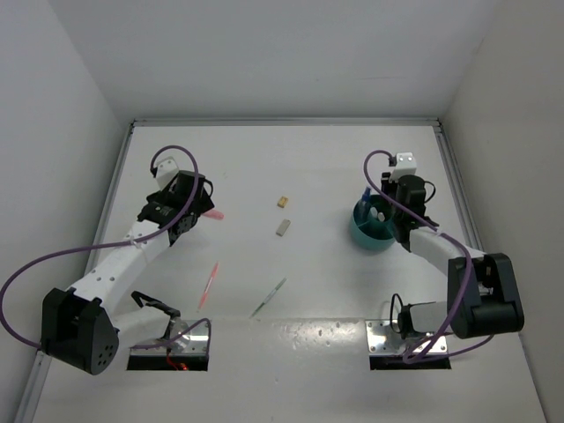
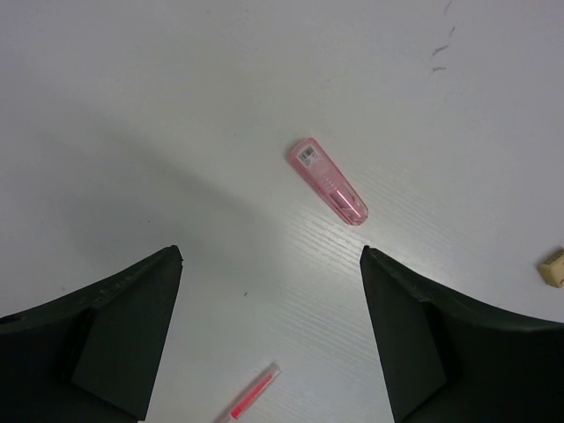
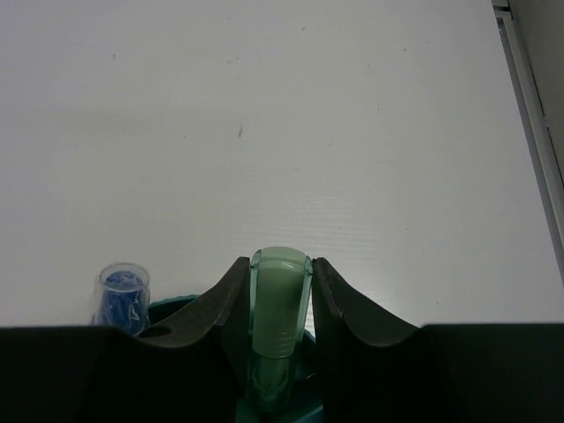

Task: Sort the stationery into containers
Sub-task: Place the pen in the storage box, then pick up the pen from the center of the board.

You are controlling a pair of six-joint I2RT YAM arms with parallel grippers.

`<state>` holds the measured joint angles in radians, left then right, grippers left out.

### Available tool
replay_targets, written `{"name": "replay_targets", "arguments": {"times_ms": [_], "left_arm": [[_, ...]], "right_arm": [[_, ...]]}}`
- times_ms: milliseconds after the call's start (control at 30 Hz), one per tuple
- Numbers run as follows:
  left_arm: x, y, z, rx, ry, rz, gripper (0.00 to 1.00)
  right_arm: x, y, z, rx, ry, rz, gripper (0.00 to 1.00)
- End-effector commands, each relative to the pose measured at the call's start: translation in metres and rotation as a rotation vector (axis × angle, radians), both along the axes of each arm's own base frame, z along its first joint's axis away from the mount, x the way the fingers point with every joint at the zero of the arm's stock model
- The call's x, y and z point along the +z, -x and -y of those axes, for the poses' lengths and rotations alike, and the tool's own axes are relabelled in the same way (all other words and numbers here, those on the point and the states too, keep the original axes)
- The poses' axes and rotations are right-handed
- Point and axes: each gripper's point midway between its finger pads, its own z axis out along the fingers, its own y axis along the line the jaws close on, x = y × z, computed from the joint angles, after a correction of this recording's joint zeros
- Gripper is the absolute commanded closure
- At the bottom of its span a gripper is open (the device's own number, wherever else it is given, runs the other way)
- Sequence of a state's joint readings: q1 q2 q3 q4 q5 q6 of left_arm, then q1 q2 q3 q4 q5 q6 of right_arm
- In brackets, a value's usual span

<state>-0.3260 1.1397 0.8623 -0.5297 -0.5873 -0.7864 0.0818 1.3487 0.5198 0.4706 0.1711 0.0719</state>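
My right gripper is shut on a stubby green marker, held upright over the teal cup, whose rim shows just below. A blue-clear pen stands in the cup. My left gripper is open and empty above the table, with a pink marker lying a little beyond its fingers. A thin pink pen lies nearer, between the fingers. In the top view, the pink marker lies beside the left gripper and the right gripper hangs over the cup.
A yellow eraser and a grey eraser lie mid-table. The thin pink pen and a thin green pen lie nearer the arm bases. White walls close the table on three sides, and a rail runs along its right edge.
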Motion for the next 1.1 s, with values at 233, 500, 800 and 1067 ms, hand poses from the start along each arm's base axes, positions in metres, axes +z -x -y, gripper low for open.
{"name": "replay_targets", "arguments": {"times_ms": [233, 500, 800, 1067], "left_arm": [[0.008, -0.006, 0.000, -0.002, 0.007, 0.027, 0.12], [0.005, -0.006, 0.000, -0.002, 0.004, 0.019, 0.12], [-0.043, -0.011, 0.007, 0.038, 0.079, -0.133, 0.86], [-0.105, -0.036, 0.007, 0.161, 0.198, -0.397, 0.30]], "right_arm": [[0.024, -0.005, 0.000, 0.009, -0.037, 0.061, 0.59], [0.029, -0.006, 0.002, 0.009, -0.040, 0.070, 0.44], [0.123, 0.004, -0.057, 0.421, -0.020, 0.201, 0.97], [0.122, 0.023, -0.096, 0.615, -0.095, 0.155, 0.31]]}}
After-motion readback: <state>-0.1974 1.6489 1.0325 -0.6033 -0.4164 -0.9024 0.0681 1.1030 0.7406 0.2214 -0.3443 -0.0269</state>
